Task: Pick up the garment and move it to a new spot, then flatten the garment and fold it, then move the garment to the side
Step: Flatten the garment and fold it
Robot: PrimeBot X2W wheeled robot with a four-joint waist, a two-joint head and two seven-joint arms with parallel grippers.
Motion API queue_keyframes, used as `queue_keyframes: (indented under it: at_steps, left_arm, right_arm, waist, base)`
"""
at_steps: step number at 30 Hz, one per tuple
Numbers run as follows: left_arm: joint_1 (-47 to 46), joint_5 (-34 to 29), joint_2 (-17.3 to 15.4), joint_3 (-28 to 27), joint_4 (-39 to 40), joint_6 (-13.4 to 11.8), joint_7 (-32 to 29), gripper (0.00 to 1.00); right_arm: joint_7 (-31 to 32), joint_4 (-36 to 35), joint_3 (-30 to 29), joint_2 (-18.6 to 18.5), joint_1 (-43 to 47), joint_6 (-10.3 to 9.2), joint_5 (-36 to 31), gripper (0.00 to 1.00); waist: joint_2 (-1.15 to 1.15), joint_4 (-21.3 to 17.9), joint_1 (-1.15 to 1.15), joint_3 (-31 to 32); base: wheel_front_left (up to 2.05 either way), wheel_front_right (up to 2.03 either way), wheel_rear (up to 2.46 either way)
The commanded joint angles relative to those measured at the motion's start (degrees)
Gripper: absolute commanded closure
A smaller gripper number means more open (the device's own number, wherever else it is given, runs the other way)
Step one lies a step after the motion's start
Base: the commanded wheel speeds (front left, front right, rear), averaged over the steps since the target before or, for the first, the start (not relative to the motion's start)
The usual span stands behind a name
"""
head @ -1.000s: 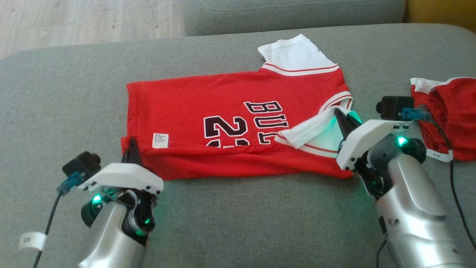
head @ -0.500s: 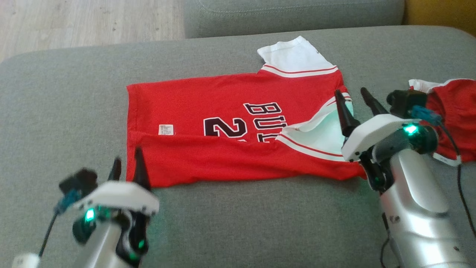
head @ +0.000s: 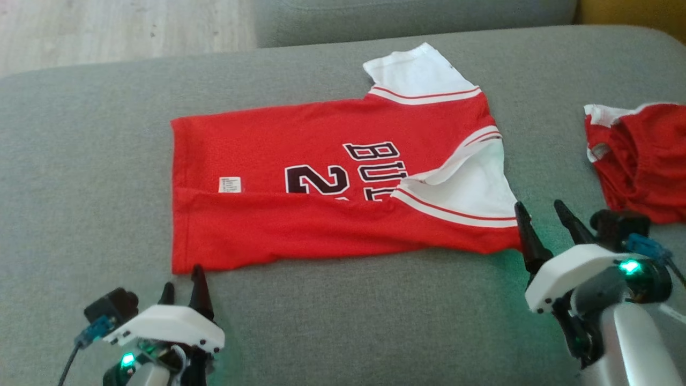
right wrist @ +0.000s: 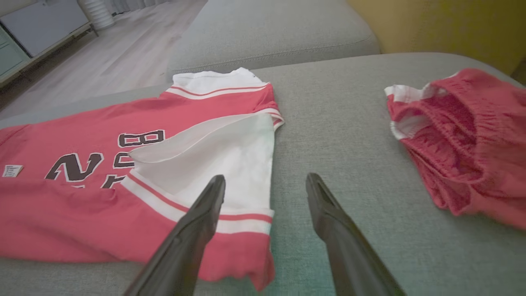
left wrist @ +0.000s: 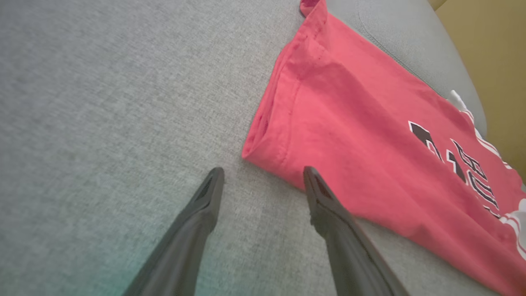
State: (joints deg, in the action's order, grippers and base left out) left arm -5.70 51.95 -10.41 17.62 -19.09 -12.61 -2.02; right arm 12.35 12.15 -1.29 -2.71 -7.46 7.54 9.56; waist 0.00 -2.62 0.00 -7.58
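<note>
The garment (head: 321, 203) is a red jersey with white sleeves and black lettering. It lies flat on the grey sofa cushion (head: 80, 161), its near long edge folded up over the body. My left gripper (head: 183, 279) stands open just off the jersey's near left corner, nothing between its fingers. In the left wrist view this gripper (left wrist: 263, 170) hovers over bare cushion beside the folded hem of the garment (left wrist: 370, 156). My right gripper (head: 539, 206) is open by the near right sleeve. The right wrist view has this gripper (right wrist: 266, 177) above the sleeve edge of the garment (right wrist: 82, 197).
A crumpled pair of red shorts (head: 643, 166) with white trim lies on the cushion to the right, also in the right wrist view as the shorts (right wrist: 464, 139). A second grey cushion (head: 407, 19) sits behind. Wooden floor (head: 107, 27) lies beyond at the left.
Both grippers went from shut on the jersey's near edge to open. They let the folded edge go and drew back toward me. The head view shifted slightly.
</note>
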Motion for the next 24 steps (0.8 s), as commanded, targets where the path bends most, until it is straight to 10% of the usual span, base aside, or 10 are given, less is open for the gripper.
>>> queue_keyframes:
  at_steps: [1,8,11,12,24]
  left_arm:
    - [-3.04,0.28,-1.04,-2.45,1.34,-0.20,0.01,0.00]
    - [-4.79,1.00,-1.09,-2.44,-0.03,0.21,-1.18,0.00]
    - [-5.14,1.25,-0.79,-1.89,-0.18,0.74,-1.80,0.94]
    - [-5.19,1.24,-0.76,-1.81,-0.14,0.87,-1.74,1.00]
    - [-3.47,1.45,-1.88,-3.64,1.61,0.53,0.86,1.00]
  right_arm:
    - [0.76,-4.10,0.88,-0.17,-0.39,-0.05,0.61,0.00]
    - [3.80,-7.71,0.62,-0.17,2.49,-0.05,1.10,0.00]
    - [5.21,-7.41,-0.08,-0.17,3.26,-0.05,1.59,0.00]
    - [5.51,-6.96,-0.43,-0.17,3.35,-0.05,2.00,0.00]
    - [5.24,-0.40,-0.12,-0.17,1.02,-0.05,6.18,0.00]
  waist:
    - [0.00,-0.89,0.00,-0.94]
    - [0.00,-2.20,0.00,-2.32]
    - [0.00,-2.35,0.00,-2.75]
    - [0.00,-2.32,0.00,-2.87]
    - [0.00,0.93,0.00,-3.54]
  base:
    - [0.00,0.00,0.00]
    - [0.00,0.00,0.00]
    - [0.00,0.00,0.00]
    - [0.00,0.00,0.00]
    - [0.00,0.00,0.00]
